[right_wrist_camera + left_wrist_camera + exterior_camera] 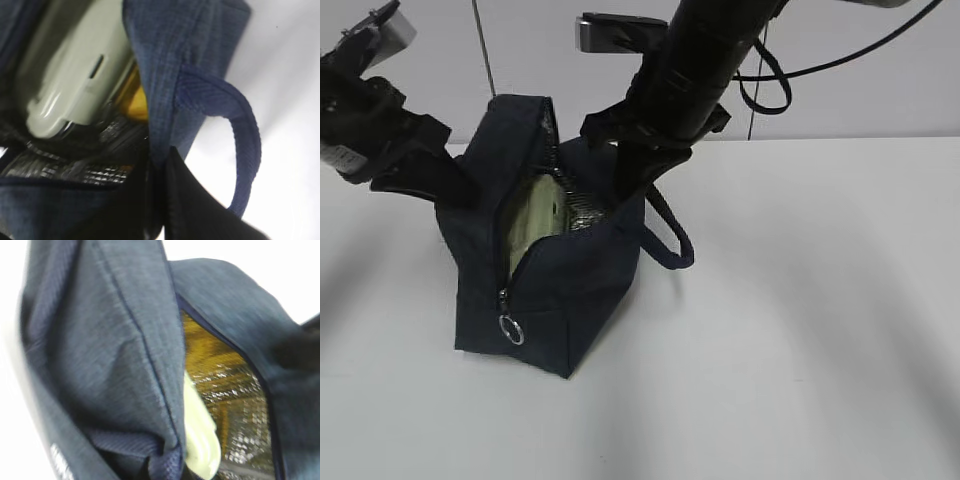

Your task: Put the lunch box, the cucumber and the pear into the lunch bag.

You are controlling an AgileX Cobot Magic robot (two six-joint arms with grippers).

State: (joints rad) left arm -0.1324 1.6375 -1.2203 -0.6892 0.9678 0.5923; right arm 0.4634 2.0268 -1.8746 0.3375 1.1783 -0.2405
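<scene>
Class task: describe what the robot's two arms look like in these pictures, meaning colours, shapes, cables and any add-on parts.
Both arms are black. The right arm is a thick rounded tube with thin black cables looping beside it. The left arm is blockier and angular. Each carries a light grey box-shaped module, and. No markings are legible.

Under my jaws and out to every side spreads a plain white table [800, 330], smooth and matte, with soft grey shadows lying across it. Behind my jaws rises a pale wall [880, 100], meeting the far edge of the table in a straight line. A thin dark vertical seam [483, 48] runs down that wall, up and off to my left side.
</scene>
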